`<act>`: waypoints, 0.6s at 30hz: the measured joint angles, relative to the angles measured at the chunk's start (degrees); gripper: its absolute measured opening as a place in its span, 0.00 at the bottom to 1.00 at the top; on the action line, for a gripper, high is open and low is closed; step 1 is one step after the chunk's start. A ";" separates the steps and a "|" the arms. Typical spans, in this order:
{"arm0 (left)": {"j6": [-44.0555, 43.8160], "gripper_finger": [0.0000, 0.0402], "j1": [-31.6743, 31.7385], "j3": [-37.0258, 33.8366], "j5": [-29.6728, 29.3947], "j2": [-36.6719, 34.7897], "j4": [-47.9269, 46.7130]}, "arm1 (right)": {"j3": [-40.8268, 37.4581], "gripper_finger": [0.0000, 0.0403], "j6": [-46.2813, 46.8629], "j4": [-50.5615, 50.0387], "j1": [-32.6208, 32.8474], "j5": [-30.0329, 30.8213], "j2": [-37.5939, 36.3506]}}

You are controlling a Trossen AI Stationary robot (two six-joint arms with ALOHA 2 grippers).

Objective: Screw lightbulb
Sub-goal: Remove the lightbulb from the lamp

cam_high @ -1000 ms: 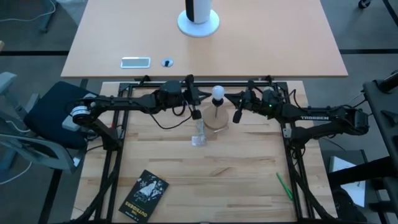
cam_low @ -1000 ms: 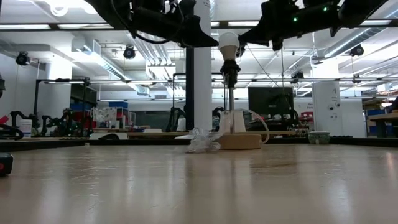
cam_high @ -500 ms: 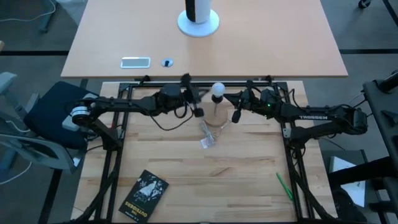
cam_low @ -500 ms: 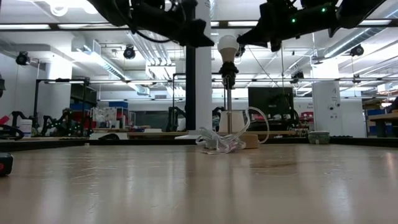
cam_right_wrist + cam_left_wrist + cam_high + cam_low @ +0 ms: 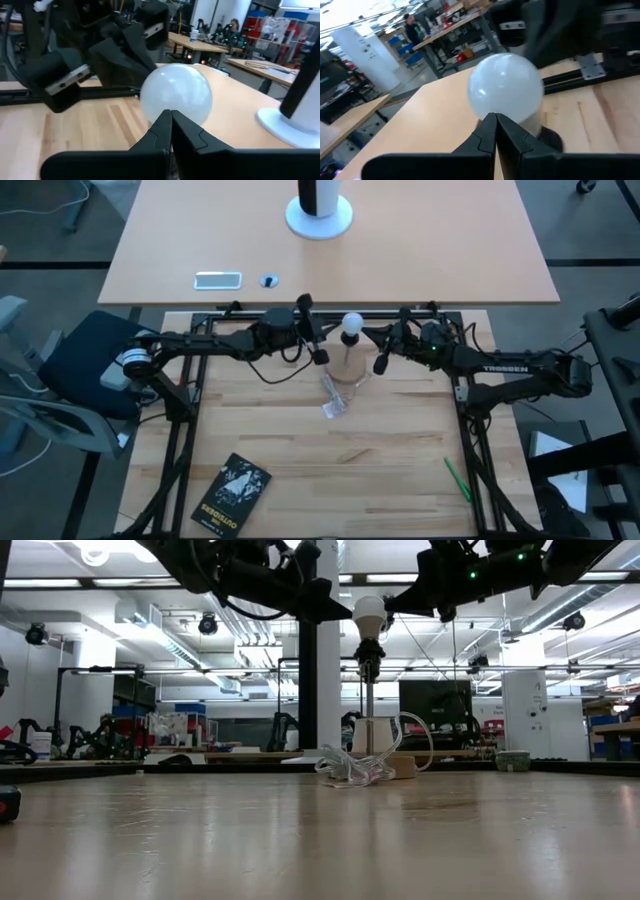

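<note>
High view: the bulb [image 5: 351,325] sits atop a thin upright stand [image 5: 347,370] near the far edge of the wooden table [image 5: 380,470], between the two arms. The left gripper [image 5: 318,350] is just beside it on one side and the right gripper [image 5: 383,356] just beside it on the other. A bundled clear cord [image 5: 333,398] lies by the stand's round base; a book [image 5: 232,492] and a green pen [image 5: 457,479] lie well apart, nearer the front.

Low view: the bulb [image 5: 369,615] stands upright on the socket, high above the table, with both arms flanking it from above. Neither gripper appears to touch the globe.

Left wrist view: the fingers [image 5: 492,132] are pressed together, tips meeting right in front of the bulb [image 5: 506,92], holding nothing.

Right wrist view: the fingers [image 5: 167,127] are likewise closed tip to tip, empty, with the bulb [image 5: 176,97] just ahead and the left arm behind it.

The bulb is likely light, smooth, slippery and fragile. A gentle pinch across the globe's widest part seems the best hold for turning; hard squeezing risks cracking it, and side force could tip the slim stand.
</note>
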 joint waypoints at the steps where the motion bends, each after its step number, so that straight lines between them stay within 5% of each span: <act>1: 0.00 0.00 0.00 0.03 0.87 -0.10 -0.41 | 0.00 0.00 0.00 -0.02 -0.10 0.37 0.00; 7: -0.43 0.00 -0.70 0.57 6.75 -0.26 -2.88 | 0.13 0.00 -0.02 -0.79 -0.78 1.63 0.04; 18: -0.90 0.00 0.04 0.57 -6.70 -0.61 -0.96 | 0.11 0.00 2.54 -3.82 -0.54 -2.56 -4.04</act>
